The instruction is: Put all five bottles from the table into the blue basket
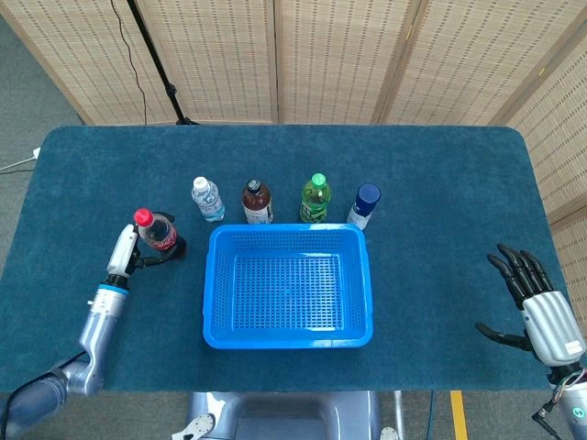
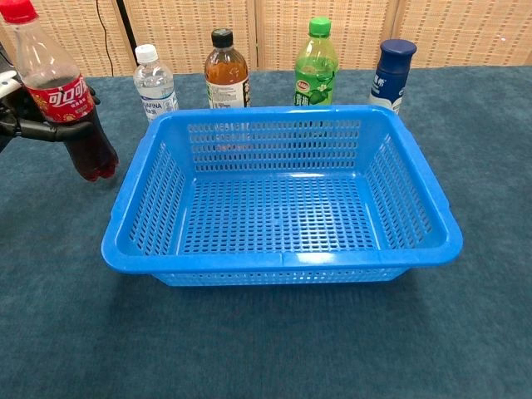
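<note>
Head view: left hand [image 1: 125,254] clamped around cola bottle [image 1: 156,233], left of blue basket [image 1: 287,339]; bottle tilted, red cap up and leaning away from basket. Chest view: bottle base appears clear of worktop [image 2: 465,116]. Four bottles upright in row behind basket: water bottle [image 1: 208,199], tea bottle [image 1: 257,201], green bottle [image 1: 315,197], navy bottle [image 1: 364,205]. Five bottles total. Basket empty. Right hand [image 1: 538,311] holding nothing, fingers spread, well apart at worktop edge.
</note>
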`<state>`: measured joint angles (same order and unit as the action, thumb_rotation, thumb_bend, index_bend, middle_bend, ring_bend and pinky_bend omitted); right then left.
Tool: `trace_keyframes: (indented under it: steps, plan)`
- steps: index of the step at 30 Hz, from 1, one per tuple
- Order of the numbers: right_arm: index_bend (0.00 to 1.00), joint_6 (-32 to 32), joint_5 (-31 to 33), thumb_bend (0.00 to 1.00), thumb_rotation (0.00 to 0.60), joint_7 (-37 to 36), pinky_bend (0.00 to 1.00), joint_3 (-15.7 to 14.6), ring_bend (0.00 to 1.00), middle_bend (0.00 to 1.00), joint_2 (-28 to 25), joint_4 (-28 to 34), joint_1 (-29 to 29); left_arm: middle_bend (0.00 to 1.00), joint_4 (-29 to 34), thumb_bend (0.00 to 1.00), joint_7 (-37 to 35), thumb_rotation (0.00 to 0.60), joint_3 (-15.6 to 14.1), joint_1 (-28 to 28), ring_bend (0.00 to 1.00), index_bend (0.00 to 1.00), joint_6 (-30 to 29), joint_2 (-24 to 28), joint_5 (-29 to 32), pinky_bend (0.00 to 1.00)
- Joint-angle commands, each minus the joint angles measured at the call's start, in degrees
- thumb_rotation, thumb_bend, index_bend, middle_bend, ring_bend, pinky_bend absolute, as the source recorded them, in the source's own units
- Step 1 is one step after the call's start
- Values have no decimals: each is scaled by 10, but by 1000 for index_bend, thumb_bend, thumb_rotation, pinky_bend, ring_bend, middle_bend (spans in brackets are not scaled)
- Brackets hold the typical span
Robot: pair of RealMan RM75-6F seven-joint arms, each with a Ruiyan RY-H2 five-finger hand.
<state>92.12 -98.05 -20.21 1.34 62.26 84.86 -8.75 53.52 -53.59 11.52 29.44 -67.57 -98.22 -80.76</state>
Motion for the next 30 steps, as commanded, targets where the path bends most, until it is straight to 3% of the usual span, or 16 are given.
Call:
trace_keyframes:
  steps: [1, 8, 18, 24, 30]
  plan:
    - [0, 0, -3, 0, 600, 4, 0, -1, 0, 0, 1, 2, 0, 357, 16, 481, -15, 600, 0, -11, 321, 618, -20, 16, -5, 367]
    - [0, -7, -4, 0, 600, 14, 0, -5, 0, 0, 3, 6, -2, 367, 92, 483, -28, 600, 1, -33, 345, 623, -71, 82, -26, 380]
    - [0, -9, -3, 0, 600, 17, 0, -4, 0, 0, 3, 9, -2, 367, 319, 489, 45, 600, -4, -39, 393, 614, -104, 190, -75, 386]
    - [0, -14, -6, 0, 600, 18, 0, -8, 0, 0, 5, 10, -4, 367, 423, 488, 135, 600, -11, -16, 409, 612, -83, 178, -88, 386]
    - [0, -19, -8, 0, 600, 22, 0, -9, 0, 0, 6, 10, -6, 367, 440, 487, 221, 600, -29, 19, 410, 609, -29, 114, -86, 386]
